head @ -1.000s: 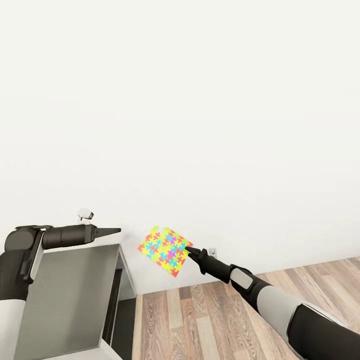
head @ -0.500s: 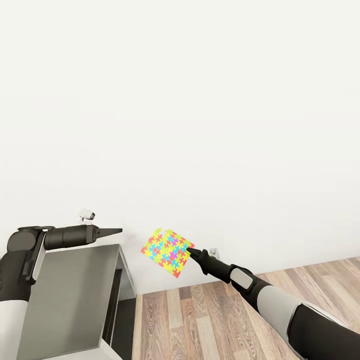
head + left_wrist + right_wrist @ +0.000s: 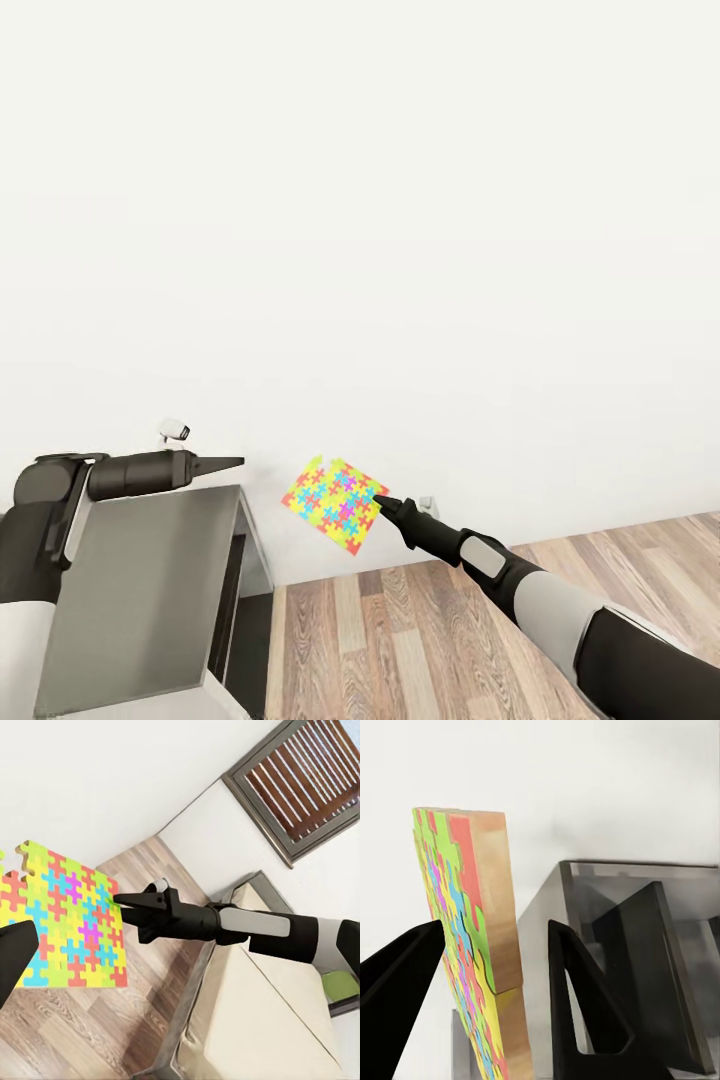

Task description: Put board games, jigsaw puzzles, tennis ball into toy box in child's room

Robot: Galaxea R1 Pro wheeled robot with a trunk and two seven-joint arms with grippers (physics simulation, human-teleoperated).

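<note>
A jigsaw puzzle (image 3: pixel 335 503), a thin mat of red, yellow, green and blue interlocking pieces, hangs tilted in the air in front of the white wall. My right gripper (image 3: pixel 380 498) is shut on its edge. In the right wrist view the puzzle (image 3: pixel 465 967) stands edge-on between the two black fingers (image 3: pixel 585 1005). The left wrist view shows the same puzzle (image 3: pixel 64 922) pinched by the right gripper (image 3: pixel 120 900). My left gripper (image 3: pixel 235 462) is held level above the grey side unit of the table (image 3: pixel 150 590), open and holding nothing. The toy box and tennis ball are out of view.
Wooden floor (image 3: pixel 450 640) runs to the right of the side unit, up to the wall. In the left wrist view the bed (image 3: pixel 255 1020) with its beige cover lies below my right arm, beside a slatted window (image 3: pixel 300 787). A small green thing (image 3: pixel 341 986) peeks out behind the arm.
Both arms and the held puzzle have drifted a few pixels to the right. Neither grip has changed.
</note>
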